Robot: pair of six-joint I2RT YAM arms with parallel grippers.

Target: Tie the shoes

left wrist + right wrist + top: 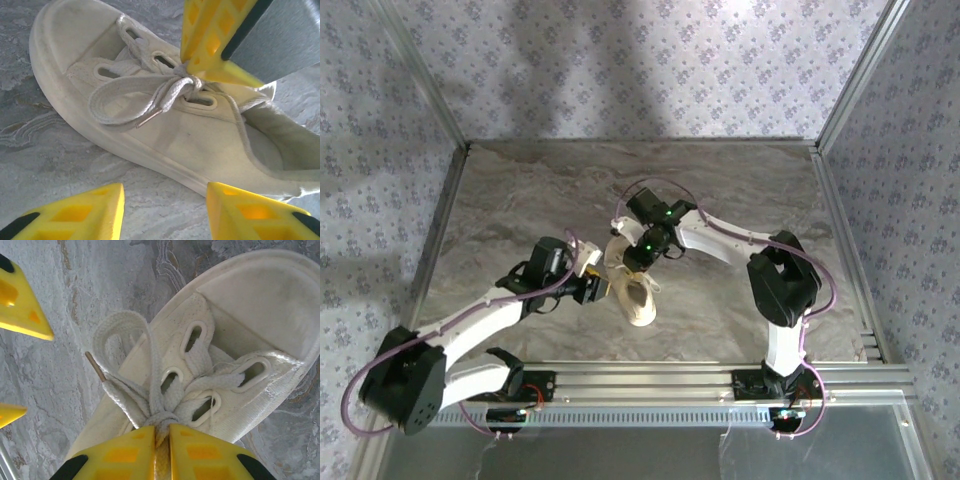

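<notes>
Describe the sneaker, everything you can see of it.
Cream low-top sneaker with a canvas-like upper, a thick rubbery sole rim and oval eyelets. It sits sole-down on the marbled table between the two arms. Its flat white laces are gathered into a knot over the tongue. One loop flops over the side, with a lace tip beside it. The right claw is shut on that knot from above. The left claw hangs open beside the sole, apparently clear of it.
</notes>
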